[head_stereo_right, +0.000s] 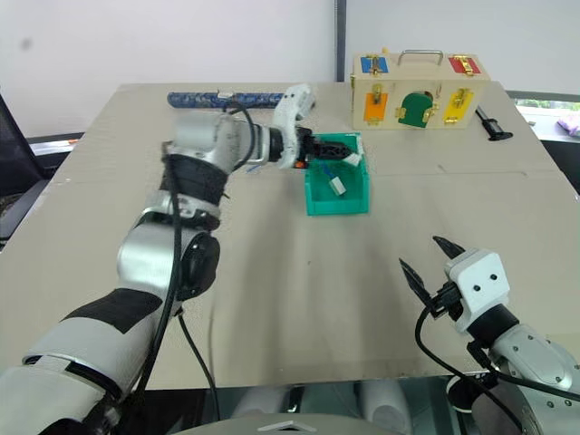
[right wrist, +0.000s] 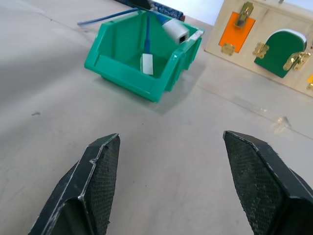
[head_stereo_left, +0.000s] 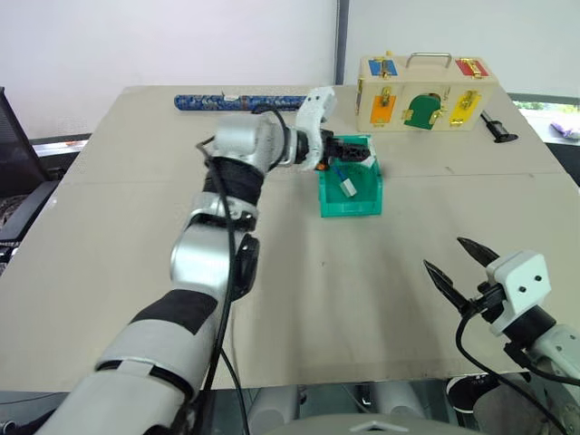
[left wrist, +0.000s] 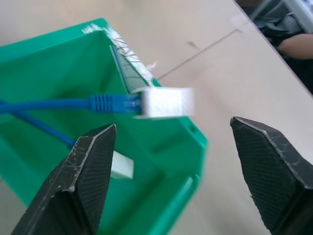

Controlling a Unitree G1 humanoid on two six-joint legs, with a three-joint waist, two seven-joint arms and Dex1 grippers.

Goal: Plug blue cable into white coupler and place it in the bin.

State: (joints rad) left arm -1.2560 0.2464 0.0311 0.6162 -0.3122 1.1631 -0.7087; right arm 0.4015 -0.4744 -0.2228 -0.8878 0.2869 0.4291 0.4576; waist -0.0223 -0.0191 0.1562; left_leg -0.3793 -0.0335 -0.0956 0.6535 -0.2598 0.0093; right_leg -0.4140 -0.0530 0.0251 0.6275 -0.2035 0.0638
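Here I see one beige counter (head_stereo_left: 362,299) carrying everything, and on it, from big to small: one wooden latch box (head_stereo_left: 424,93) with coloured doors at the far edge, one blue patterned rolled tube (head_stereo_left: 237,101) lying along the far side, and one teal-green bin (head_stereo_left: 352,197) near the middle, just in front of the latch box. A small black tool (head_stereo_left: 497,126) lies to the right of the latch box.

My two arms are both in view. The left tool (left wrist: 171,147) hangs over the bin's far side with its two black fingers spread wide, released and gripping nothing. The right tool (right wrist: 171,166) sits low near my right edge of the counter, well apart from the bin, its two fingers also spread with bare counter between them.

One blue cable (left wrist: 58,105) runs across the bin's opening, and its plug end is seated in the white coupler (left wrist: 166,102). From the left wrist view that coupler sits at the bin's rim, between the open fingers but touching neither. A second small white block (left wrist: 121,166) lies on the bin's floor; I cannot tell what it is.
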